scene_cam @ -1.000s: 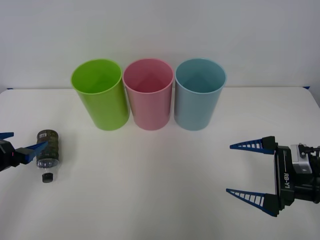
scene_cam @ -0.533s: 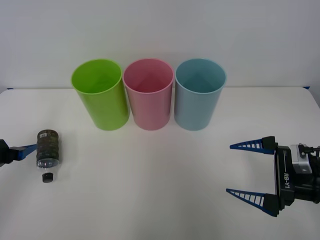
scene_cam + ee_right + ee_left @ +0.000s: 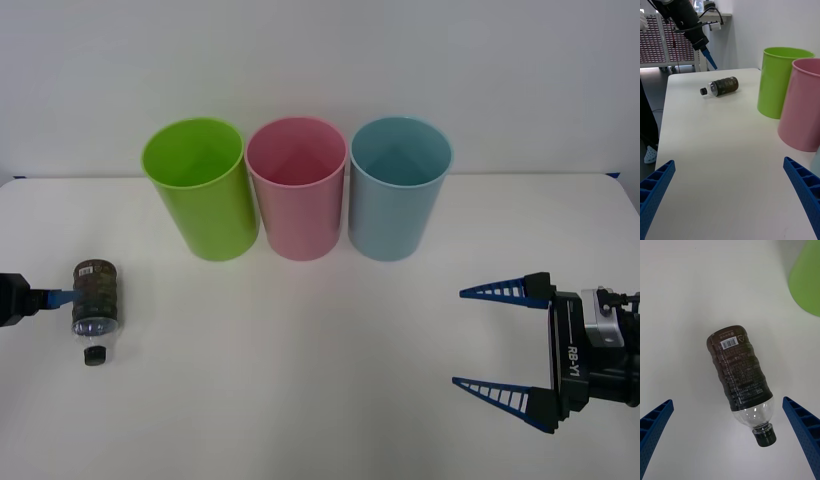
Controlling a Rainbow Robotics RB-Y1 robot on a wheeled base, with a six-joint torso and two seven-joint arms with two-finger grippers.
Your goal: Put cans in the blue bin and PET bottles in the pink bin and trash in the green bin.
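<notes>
One PET bottle (image 3: 95, 299), three bins (image 3: 296, 200), white table (image 3: 300, 380)

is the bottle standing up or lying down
Lying down. The bottle rests on its side on the white table, black cap on and pointing toward the robot; the open left hand sits above it.

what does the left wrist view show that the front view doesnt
Left wrist view alone: the barcode and print on the PET bottle's label, seen between the open left gripper's fingers.
Front view alone: the pink bin, the blue bin and the open right gripper.
Both: the lying bottle, the green bin and the white table.
</notes>
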